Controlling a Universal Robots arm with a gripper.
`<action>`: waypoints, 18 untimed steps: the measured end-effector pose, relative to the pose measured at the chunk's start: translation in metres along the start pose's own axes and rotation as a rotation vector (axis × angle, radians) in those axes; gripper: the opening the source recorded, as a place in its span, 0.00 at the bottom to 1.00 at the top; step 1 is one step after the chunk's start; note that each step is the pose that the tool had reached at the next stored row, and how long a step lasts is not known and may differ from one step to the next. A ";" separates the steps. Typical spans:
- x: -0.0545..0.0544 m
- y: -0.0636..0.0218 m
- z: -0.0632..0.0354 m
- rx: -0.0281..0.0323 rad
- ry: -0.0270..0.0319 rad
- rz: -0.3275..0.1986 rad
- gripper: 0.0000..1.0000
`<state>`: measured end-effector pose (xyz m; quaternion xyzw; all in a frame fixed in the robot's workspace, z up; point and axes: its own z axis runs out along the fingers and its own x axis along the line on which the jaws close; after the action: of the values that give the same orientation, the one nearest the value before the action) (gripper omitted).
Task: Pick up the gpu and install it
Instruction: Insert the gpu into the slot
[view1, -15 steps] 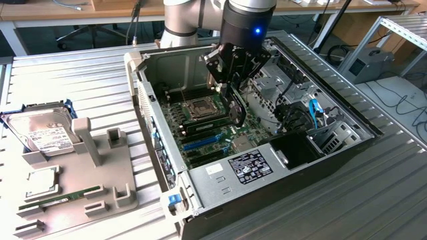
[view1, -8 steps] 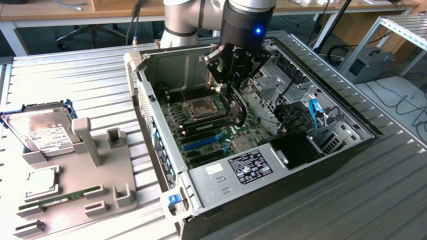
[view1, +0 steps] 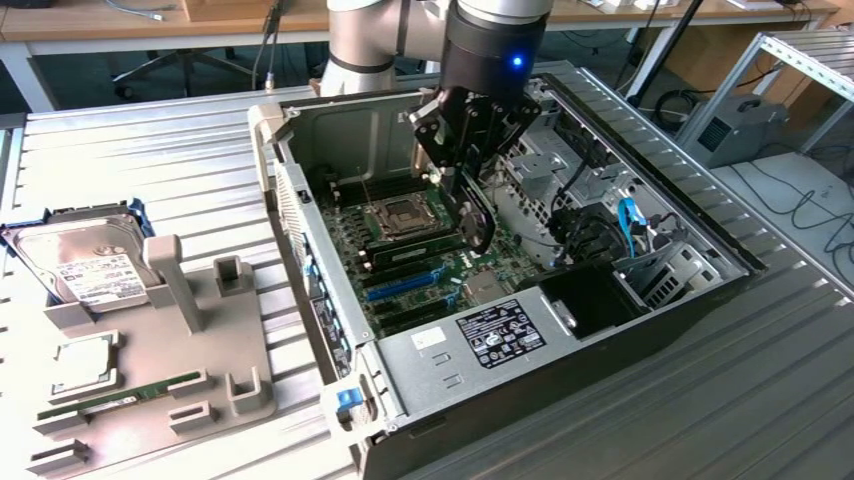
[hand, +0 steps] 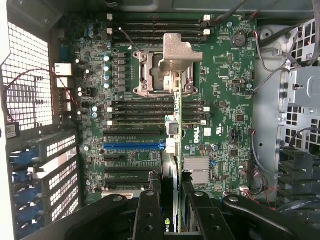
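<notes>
The gripper (view1: 467, 170) is clamped on the graphics card (view1: 478, 225), one finger on each flat face. The card hangs on edge straight beneath it, at six o'clock in the exterior view. Its lower end is inside the open computer case (view1: 283, 140), just above the main board (view1: 518, 262). I cannot tell whether it touches the board.

The card's visible length runs roughly from twelve to six o'clock in the exterior view, leaning a little toward five. From the wrist view it shows as a thin edge leading away from the fingers (hand: 150, 212), with its silvery metal end (hand: 176, 55) over the processor socket (hand: 150, 75).

The blue slot (view1: 400, 287) lies near the card's lower end, at about eight o'clock in the exterior view. Its own length runs from eight to two o'clock. By my reading, the card's edge crosses the line of the slots rather than lying along it, so the card is off to one side and looks turned against them.
</notes>
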<state>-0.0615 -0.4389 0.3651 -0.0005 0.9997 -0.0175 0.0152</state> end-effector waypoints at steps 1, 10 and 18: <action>0.000 0.0000 0.0000 -0.0001 -0.0001 -0.002 0.26; 0.000 0.0000 0.0000 -0.0007 -0.0008 -0.024 0.26; 0.000 0.0000 0.0000 -0.0013 -0.0015 -0.042 0.26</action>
<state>-0.0614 -0.4389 0.3651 -0.0217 0.9995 -0.0172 0.0156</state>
